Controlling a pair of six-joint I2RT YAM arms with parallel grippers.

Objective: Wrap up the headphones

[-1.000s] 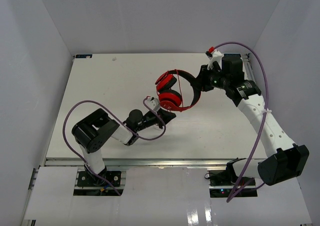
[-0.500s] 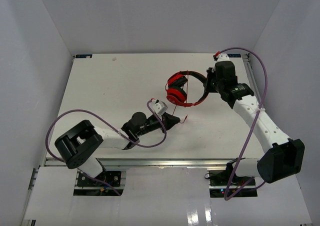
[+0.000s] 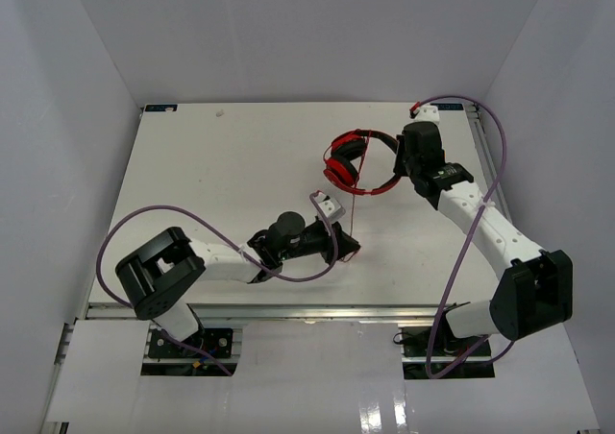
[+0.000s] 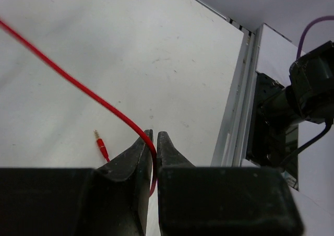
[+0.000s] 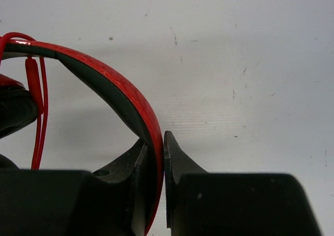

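The red headphones (image 3: 354, 161) hang above the table at the back right, held by the headband. My right gripper (image 3: 396, 168) is shut on the black-and-red headband (image 5: 122, 95), which runs between its fingertips in the right wrist view. The thin red cord (image 3: 354, 208) drops from the earcups to my left gripper (image 3: 352, 252) near the table's front middle. The left gripper (image 4: 155, 142) is shut on the cord (image 4: 83, 90), which passes between its fingers. The cord's plug (image 4: 100, 145) lies on the table just left of those fingers.
The white table (image 3: 211, 184) has a metal rail along its front edge (image 3: 288, 309) and right edge (image 4: 237, 105). Purple robot cables (image 3: 173, 213) loop over both arms. White walls stand on three sides.
My right gripper has swung the headphones right and turned them. My left gripper has moved right and nearer along the table front with the cord, which now hangs straight down to it.
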